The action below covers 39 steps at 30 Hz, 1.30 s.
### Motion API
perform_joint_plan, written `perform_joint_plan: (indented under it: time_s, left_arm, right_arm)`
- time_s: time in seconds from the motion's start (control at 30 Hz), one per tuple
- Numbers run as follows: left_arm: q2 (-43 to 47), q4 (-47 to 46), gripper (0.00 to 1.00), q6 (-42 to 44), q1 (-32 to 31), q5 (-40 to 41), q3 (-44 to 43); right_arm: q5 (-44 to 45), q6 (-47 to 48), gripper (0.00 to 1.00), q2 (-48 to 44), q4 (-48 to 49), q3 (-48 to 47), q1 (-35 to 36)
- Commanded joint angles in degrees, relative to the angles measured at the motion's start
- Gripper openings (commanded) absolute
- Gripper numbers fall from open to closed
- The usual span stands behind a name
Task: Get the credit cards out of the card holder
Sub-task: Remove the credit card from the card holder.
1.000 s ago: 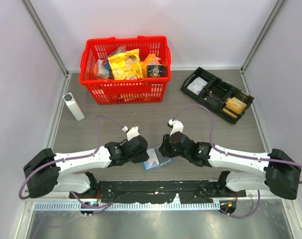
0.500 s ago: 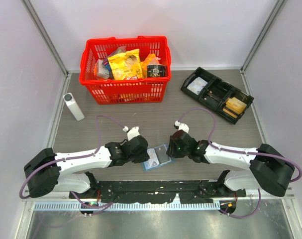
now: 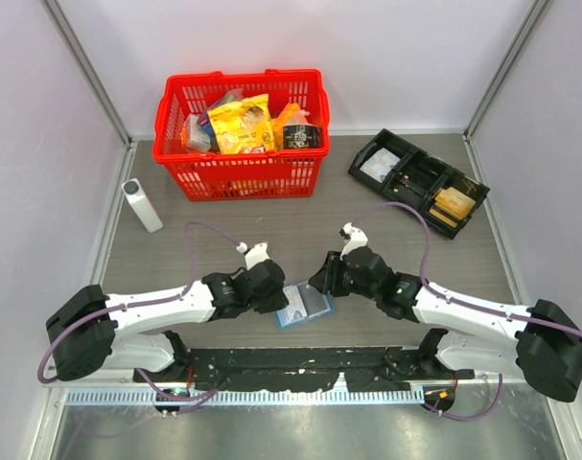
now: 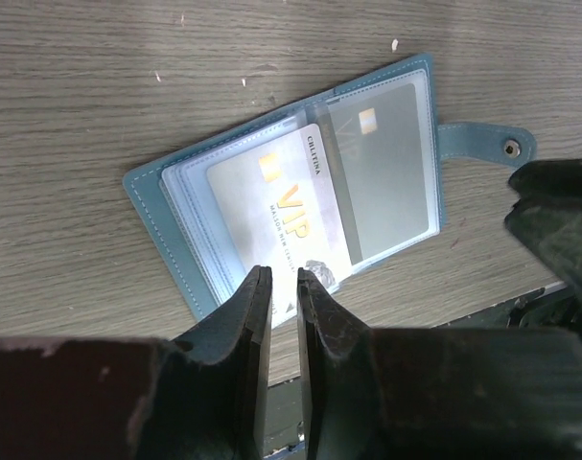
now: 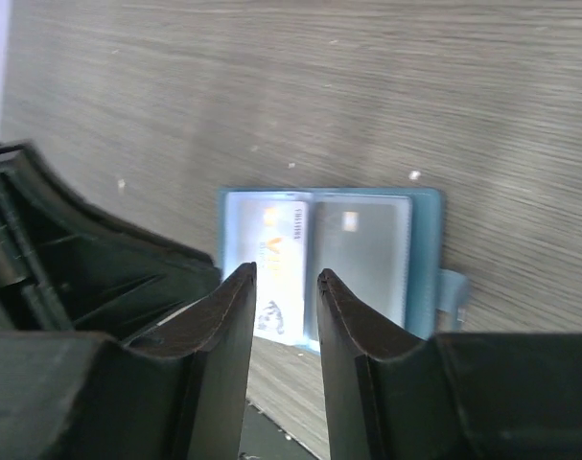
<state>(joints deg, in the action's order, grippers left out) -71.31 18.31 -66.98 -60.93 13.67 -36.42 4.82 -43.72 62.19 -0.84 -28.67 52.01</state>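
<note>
The blue card holder [image 3: 305, 305] lies open and flat on the table between my two grippers. In the left wrist view the card holder [image 4: 163, 220] shows a pale gold VIP card [image 4: 281, 206] part-way out of its left sleeve and a grey card [image 4: 386, 163] in its right sleeve. My left gripper [image 3: 276, 292] sits at the VIP card's near edge [image 4: 283, 273], jaws a narrow gap apart with nothing between them. My right gripper [image 3: 327, 280] hovers open and empty over the holder's other side [image 5: 286, 273]; the VIP card [image 5: 281, 240] and the grey card [image 5: 362, 259] show beyond its tips.
A red basket [image 3: 241, 174] of packets stands at the back. A black compartment tray [image 3: 406, 172] with tan cards [image 3: 453, 204] lies at the back right. A white canister [image 3: 142, 204] stands at the left. The black base rail [image 3: 300, 364] runs along the near edge.
My right gripper drew back to the right from the holder, then came in again slightly farther back. The left gripper and the holder have not moved.
</note>
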Motion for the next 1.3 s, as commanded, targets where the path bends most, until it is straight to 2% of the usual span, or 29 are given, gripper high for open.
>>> perform_joint_plan:
  time_s: [0.0,0.27,0.7,1.27]
  left_arm:
    - [-0.1,-3.3,0.19,1.1,0.9,-0.6,-0.7]
    - [-2.3,-5.4,0.14,1.2,1.9,-2.2,0.5]
    - [-3.4,-8.2,0.09,-1.7,2.7,-2.9,6.1]
    - [-3.1,-8.5,0.09,-3.1,2.8,-3.4,8.0]
  right_arm:
    - [-8.0,-1.2,0.37,0.6,13.3,2.7,0.1]
    - [-13.5,-5.3,0.36,8.8,25.1,6.4,0.0]
    - [-16.0,-9.1,0.36,17.4,35.6,11.4,-0.7]
    - [-21.7,-13.0,0.25,22.9,49.3,15.7,-3.7]
